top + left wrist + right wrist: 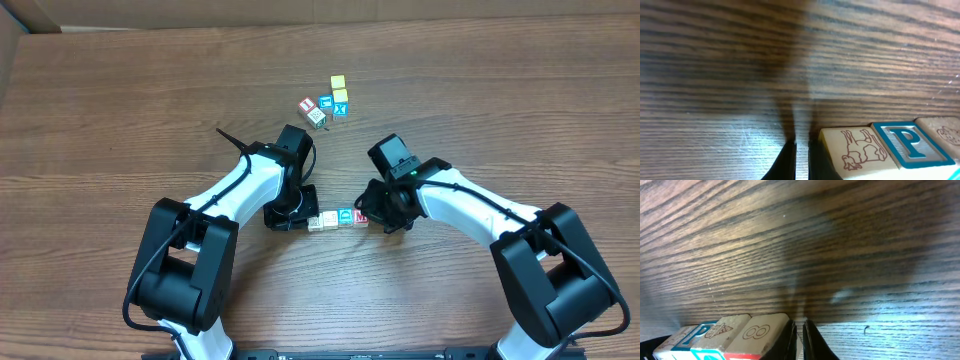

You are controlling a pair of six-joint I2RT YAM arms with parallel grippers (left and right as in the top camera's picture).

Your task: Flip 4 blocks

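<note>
A row of blocks lies between my two grippers on the table. In the overhead view it runs from a cream block [314,224] past a blue-faced one [345,216] to a red-sided one [360,215]. My left gripper [801,149] is shut and empty, its tips on the wood, its right finger against the cream block with a horse drawing [855,147]. A blue "P" block [910,145] follows. My right gripper [799,330] is shut on nothing, its left finger against the block showing "8" [760,332].
A second cluster sits farther back: two yellow cubes [339,90], a blue "X" cube [341,109], another blue cube [326,103] and one more beside a red one [307,104]. Both arms angle in from the near edge.
</note>
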